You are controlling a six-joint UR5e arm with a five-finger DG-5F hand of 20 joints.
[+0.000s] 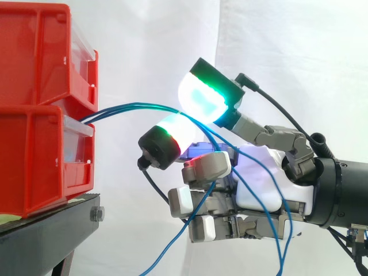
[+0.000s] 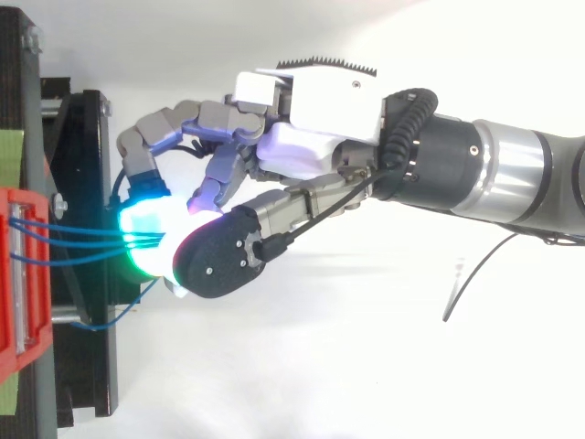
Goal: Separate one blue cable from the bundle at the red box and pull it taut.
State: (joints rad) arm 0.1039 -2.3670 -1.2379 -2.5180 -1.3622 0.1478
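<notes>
Blue cables (image 1: 123,108): a few thin strands come out of the gap between two stacked red bins (image 1: 34,167) and reach the hand.
Setting: the bins sit on a black stand (image 1: 52,233), with a white curtain (image 1: 299,52) behind (plain and bright).
Direction: the long axis runs roughly level from the bins toward the arm, then the strands drop across the palm.
Hand (image 1: 259,178): two glowing pads (image 1: 201,95) pinch the strands between them; the other fingers are curled in.
Side view: loose tails hang below the hand.
Top view: the strands lie side by side, nearly parallel, and run into the green glow; one slack loop sags beside the stand.
</notes>
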